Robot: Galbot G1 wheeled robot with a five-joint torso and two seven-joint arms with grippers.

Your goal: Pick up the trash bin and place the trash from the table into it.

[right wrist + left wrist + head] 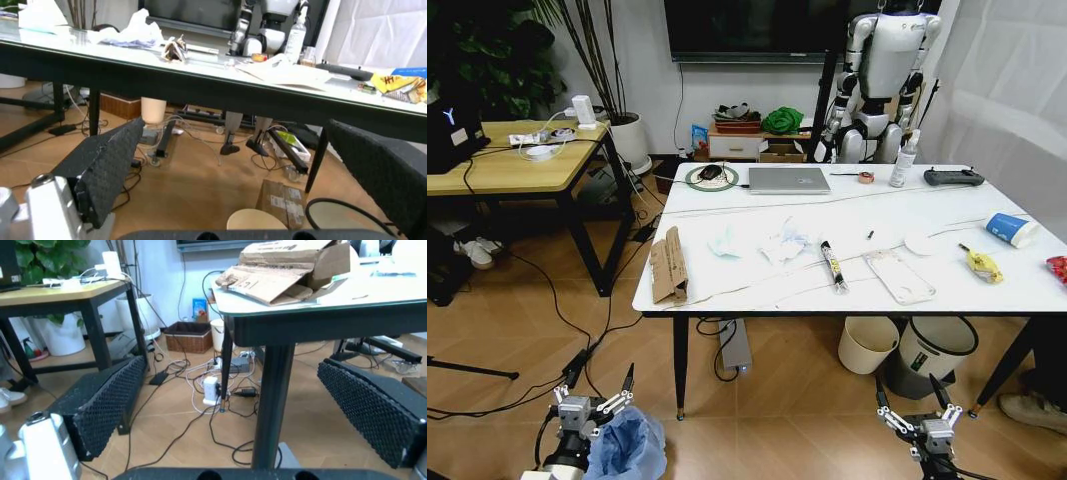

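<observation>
The trash bin (630, 446), in a baggy light-blue liner, sits low in the head view just right of my left gripper (593, 398), which is open and not holding it. My right gripper (916, 405) is open too, low in front of the table (757, 292). On the marble top lies the trash: a cardboard piece (669, 266), white tissues (783, 243), a black tube (833, 266), a clear tray (899, 276), a yellow wrapper (980, 263), a blue cup (1010, 229) and a red can (1057, 267). The left wrist view shows open pads (105, 405), nothing between them, and the cardboard (287, 267) above.
A cream bucket (868, 343) and a black-rimmed basket (937, 350) stand under the table's right half. A laptop (788, 180), spray bottle (903, 160) and controller (953, 177) lie at its back. A wooden desk (512, 165) stands left, with cables on the floor.
</observation>
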